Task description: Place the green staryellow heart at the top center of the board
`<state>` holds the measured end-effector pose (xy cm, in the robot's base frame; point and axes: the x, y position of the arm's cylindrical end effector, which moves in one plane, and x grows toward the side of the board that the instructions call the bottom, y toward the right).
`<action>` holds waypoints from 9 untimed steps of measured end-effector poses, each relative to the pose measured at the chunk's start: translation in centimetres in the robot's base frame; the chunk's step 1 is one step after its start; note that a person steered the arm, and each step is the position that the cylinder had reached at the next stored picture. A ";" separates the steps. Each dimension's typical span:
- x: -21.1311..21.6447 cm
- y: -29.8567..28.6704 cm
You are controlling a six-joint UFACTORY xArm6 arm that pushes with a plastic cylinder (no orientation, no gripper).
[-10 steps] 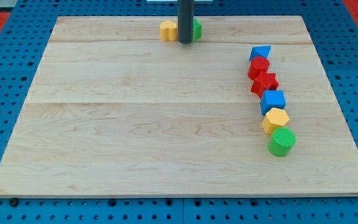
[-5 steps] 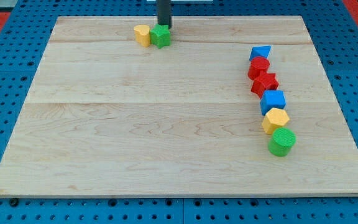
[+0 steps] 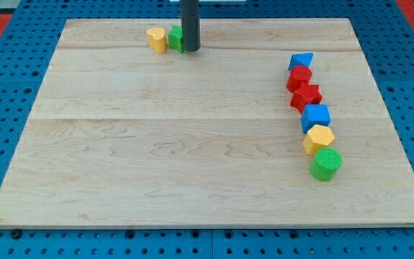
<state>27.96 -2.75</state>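
The yellow heart [image 3: 157, 39] lies near the board's top edge, left of centre. The green star [image 3: 175, 38] sits right beside it on its right, partly hidden by my rod. My tip [image 3: 190, 50] rests on the board against the green star's right side.
A curved line of blocks runs down the view's right: a blue triangle [image 3: 301, 61], a red block [image 3: 299, 77], a red star [image 3: 306, 96], a blue cube [image 3: 315, 116], a yellow hexagon [image 3: 318, 138] and a green cylinder [image 3: 326, 163]. The wooden board [image 3: 192, 158] lies on a blue pegboard.
The yellow heart and green star have slid left along the top edge. My tip went from between them to behind the star, then to its right side.
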 end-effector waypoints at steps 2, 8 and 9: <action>0.5 -8.9; 4.2 -3.0; 5.4 -1.1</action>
<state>33.33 -3.86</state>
